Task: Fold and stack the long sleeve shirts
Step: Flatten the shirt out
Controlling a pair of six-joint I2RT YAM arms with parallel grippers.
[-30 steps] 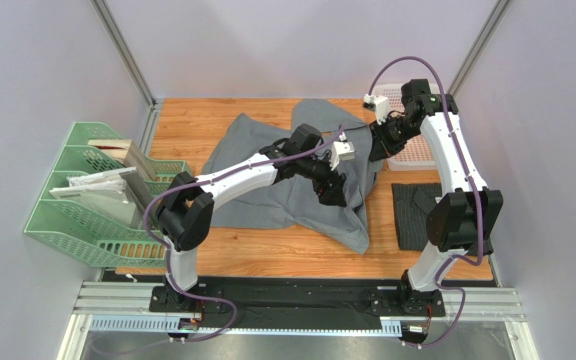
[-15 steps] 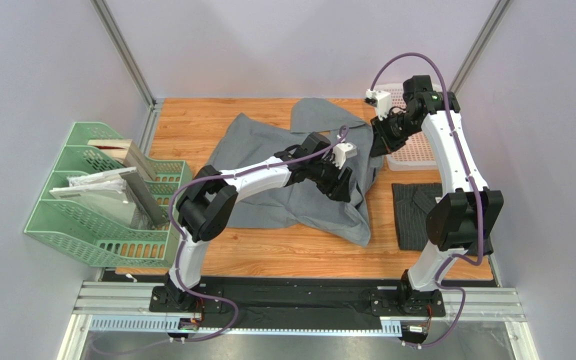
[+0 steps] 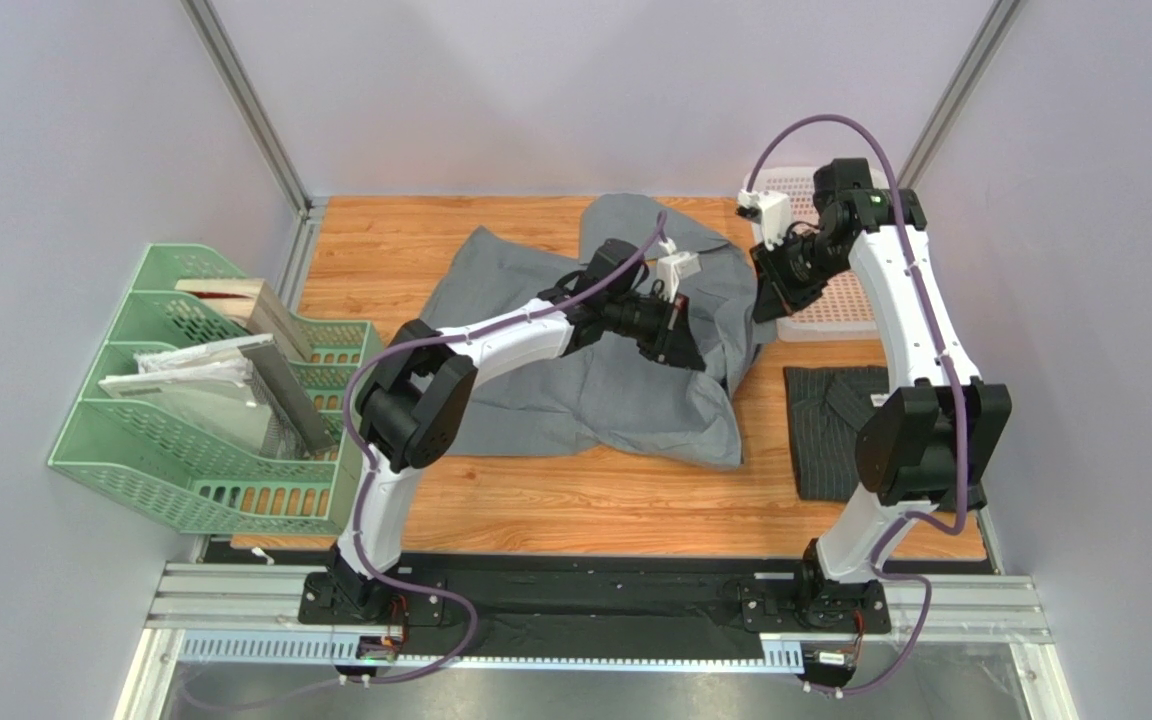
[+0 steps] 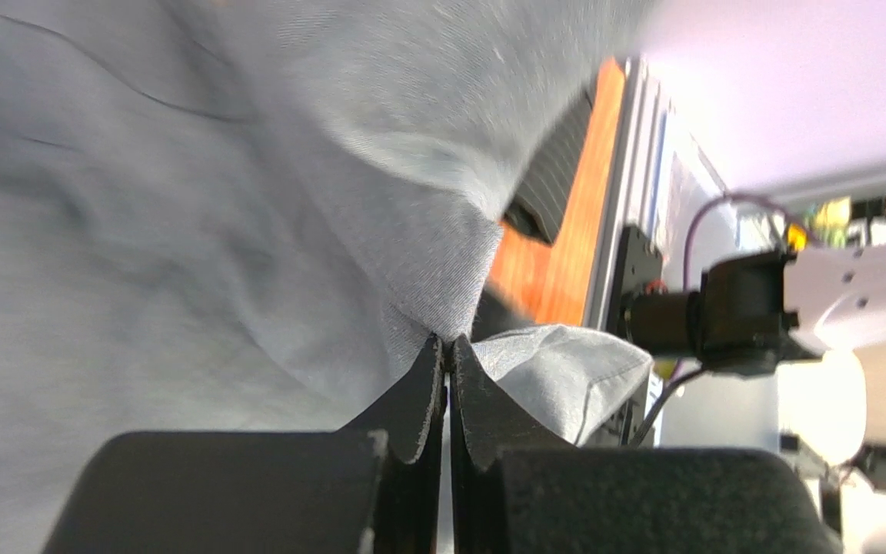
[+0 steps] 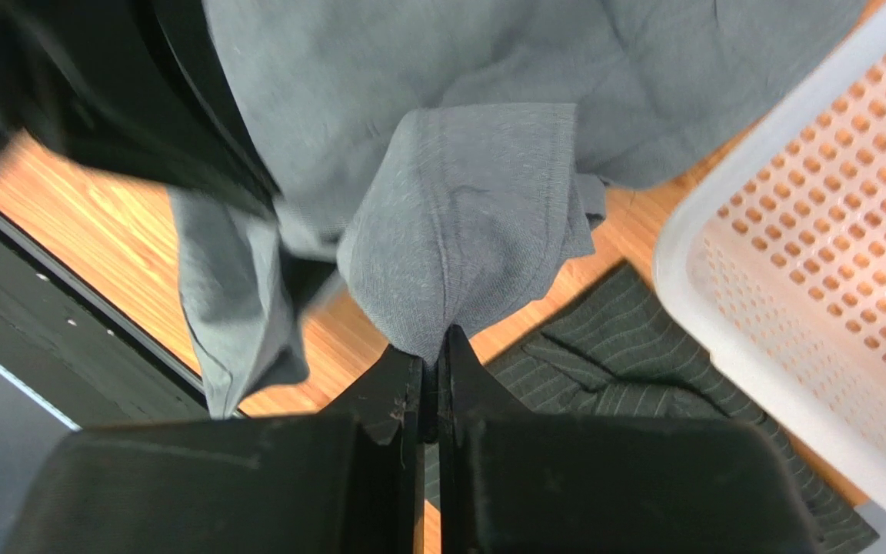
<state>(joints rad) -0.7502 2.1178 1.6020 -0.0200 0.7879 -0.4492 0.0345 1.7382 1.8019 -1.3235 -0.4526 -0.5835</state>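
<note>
top external: both claws pinched on the grey shirt

top external view shows an orange-brown wooden bench boxed in by pale lilac walls, with bare metal posts at the far corners. a green mesh file rack holding boards and papers stands at centre left; any print on them is too small to read. the mid-grey shirt lies rumpled across the middle of the bench, its upper right part raised. the charcoal pinstriped shirt lies folded at lower right, just below the white basket. left wrist view gives what the overhead cannot: the left claw is fully closed, a fold of grey cloth nipped between its tips. right wrist view shows the right claw likewise closed on a bunched grey edge, above the pinstripes and beside the basket's rim.
</note>
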